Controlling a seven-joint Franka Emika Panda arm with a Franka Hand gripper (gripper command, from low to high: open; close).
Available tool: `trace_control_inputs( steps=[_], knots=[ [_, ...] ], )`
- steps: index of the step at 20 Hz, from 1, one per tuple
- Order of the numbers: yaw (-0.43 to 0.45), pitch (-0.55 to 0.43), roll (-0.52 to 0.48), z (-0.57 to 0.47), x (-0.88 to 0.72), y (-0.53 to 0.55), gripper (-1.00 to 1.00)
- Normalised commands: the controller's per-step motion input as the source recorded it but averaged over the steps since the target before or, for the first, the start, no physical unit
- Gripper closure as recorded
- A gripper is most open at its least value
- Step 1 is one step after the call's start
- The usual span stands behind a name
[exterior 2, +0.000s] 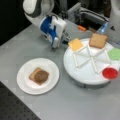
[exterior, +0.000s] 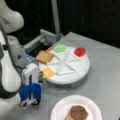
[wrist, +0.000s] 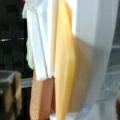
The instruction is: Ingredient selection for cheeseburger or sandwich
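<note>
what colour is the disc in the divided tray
Red disc, clearest in a front view.

Patty (exterior 2: pixel 40 76) on toast (exterior 2: pixel 32 74), on plate (exterior 2: pixel 25 85)

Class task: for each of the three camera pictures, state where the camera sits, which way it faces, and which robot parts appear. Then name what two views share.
Front view: raised, arm at its left, gripper beside the white tray.
Front view: raised on the opposite side, gripper at top, paper plate at left.
Wrist view: on the arm, close to the cheese; no fingers clear.
Shared: both front views show toast and patty on the plate.
</note>
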Motion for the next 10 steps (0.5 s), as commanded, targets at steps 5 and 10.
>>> trace_control_inputs(
  steps=[5,10],
  knots=[
    [0.204,-0.077,0.226,-0.09,0.21,-0.23,1.0],
    [0.206,-0.086,0.195,-0.13,0.24,-0.15,1.0]
  ],
)
